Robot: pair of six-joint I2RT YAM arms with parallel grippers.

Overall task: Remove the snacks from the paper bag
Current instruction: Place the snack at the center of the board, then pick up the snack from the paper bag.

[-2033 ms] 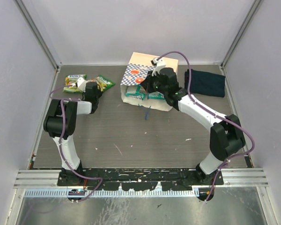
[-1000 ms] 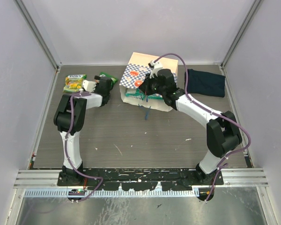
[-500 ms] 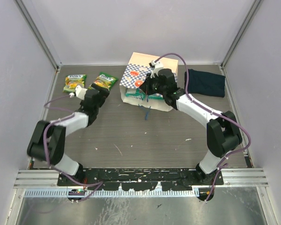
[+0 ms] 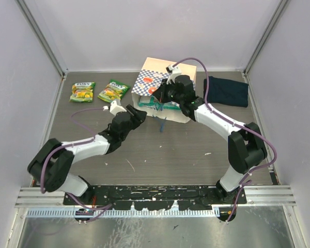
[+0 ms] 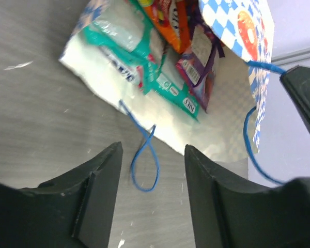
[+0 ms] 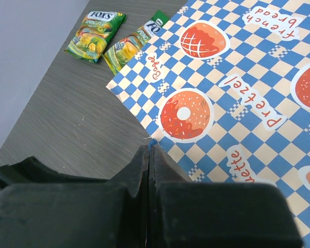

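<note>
Snacks (image 5: 144,62) lie partly inside the paper bag (image 5: 217,137) and partly out on the table (image 4: 170,155).

Nearest your side, your left gripper (image 5: 151,151) hangs low over the table just short of the bag's mouth. Its jaws are released, with nothing between them. In the left wrist view you look between those fingers at a loop of blue cord handle (image 5: 144,165). It lies flat on the wood and runs up to the bag's lower lip.

Just past that, the bag lies on its side with its mouth turned toward your left arm. On its lower wall you can see teal packets (image 5: 121,39) spread out, with a purple packet (image 5: 199,64) beside them. An orange packet (image 5: 173,20) sits deeper in. You cannot tell how many more are hidden behind these.

Your right gripper (image 6: 149,150) is clenched on the blue cord handle of the bag's upper lip, at the edge of the blue-white checkered panel. A bit of blue cord shows at its tips. It holds that side lifted, so the mouth gapes.

Farther back on the left, clear of the bag, a green packet (image 4: 83,92) and a second green packet (image 4: 113,90) lie flat side by side near the back edge of the table. Far right, beside the bag's back corner, lies a folded navy cloth (image 4: 226,91).
</note>
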